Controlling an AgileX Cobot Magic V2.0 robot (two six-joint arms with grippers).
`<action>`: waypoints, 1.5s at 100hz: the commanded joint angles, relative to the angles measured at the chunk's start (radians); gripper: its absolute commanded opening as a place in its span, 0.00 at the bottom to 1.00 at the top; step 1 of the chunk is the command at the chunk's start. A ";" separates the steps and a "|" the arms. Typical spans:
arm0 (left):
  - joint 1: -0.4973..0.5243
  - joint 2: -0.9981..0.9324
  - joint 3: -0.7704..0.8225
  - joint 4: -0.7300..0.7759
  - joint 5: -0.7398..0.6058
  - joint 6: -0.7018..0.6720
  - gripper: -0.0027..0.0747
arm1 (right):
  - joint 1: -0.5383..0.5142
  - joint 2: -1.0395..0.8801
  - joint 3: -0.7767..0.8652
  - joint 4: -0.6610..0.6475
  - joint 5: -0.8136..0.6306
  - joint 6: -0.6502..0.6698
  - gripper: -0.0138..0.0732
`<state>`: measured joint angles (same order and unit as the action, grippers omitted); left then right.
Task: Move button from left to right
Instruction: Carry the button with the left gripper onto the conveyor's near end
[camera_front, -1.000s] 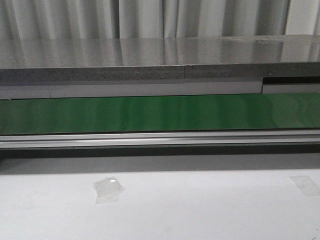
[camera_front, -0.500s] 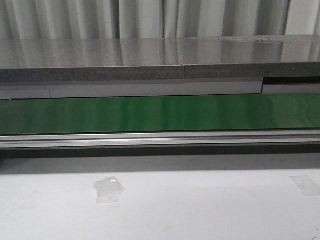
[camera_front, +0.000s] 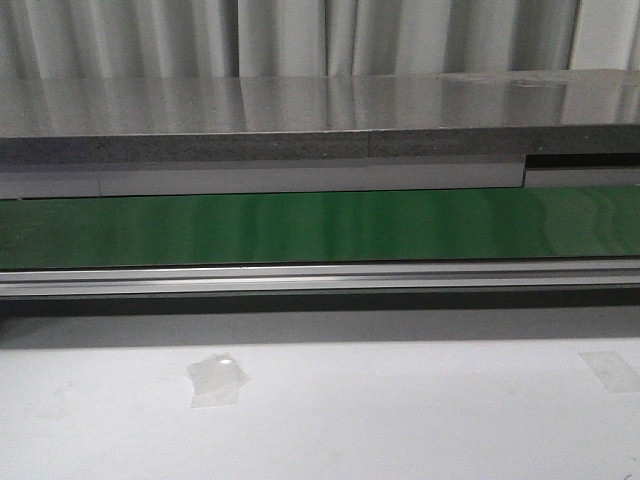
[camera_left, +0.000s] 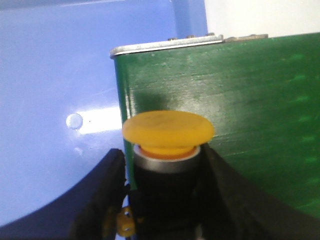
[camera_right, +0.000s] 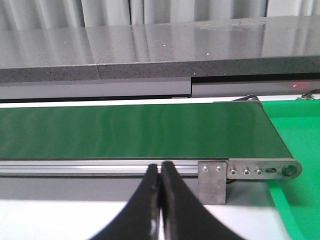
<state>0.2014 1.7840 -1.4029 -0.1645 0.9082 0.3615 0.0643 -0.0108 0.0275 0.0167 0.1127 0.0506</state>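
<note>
On my left wrist camera the left tool (camera_left: 162, 200) is clamped on the button (camera_left: 168, 134), one dark finger against each side of its black body, the yellow head standing clear above them. Beyond it is the end of the green belt (camera_left: 240, 110) and a blue bin (camera_left: 55, 85); the button has been lifted. I judge this the carry step: next I should set it down on the belt and let go, so it can go right.

The right tool (camera_right: 160, 200) has its fingers pressed together, holding nothing, waiting just before the right end of the belt beside a green tray (camera_right: 295, 135).

From the front, neither arm shows: only the white tabletop (camera_front: 400, 420) with tape scraps (camera_front: 217, 379), then the bare belt, then a grey shelf (camera_front: 300, 110) and curtains (camera_front: 320, 35). Nothing blocks the run.
</note>
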 joint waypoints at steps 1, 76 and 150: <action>-0.005 -0.050 -0.016 -0.017 -0.032 0.002 0.11 | 0.001 -0.013 -0.015 0.000 -0.080 -0.002 0.08; -0.007 -0.048 0.036 -0.096 -0.104 0.042 0.48 | 0.001 -0.013 -0.015 0.000 -0.080 -0.002 0.08; -0.007 -0.105 0.036 -0.315 -0.106 0.191 0.64 | 0.001 -0.013 -0.015 0.000 -0.080 -0.002 0.08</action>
<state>0.2009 1.7583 -1.3443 -0.4047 0.8317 0.5201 0.0643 -0.0108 0.0275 0.0167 0.1127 0.0506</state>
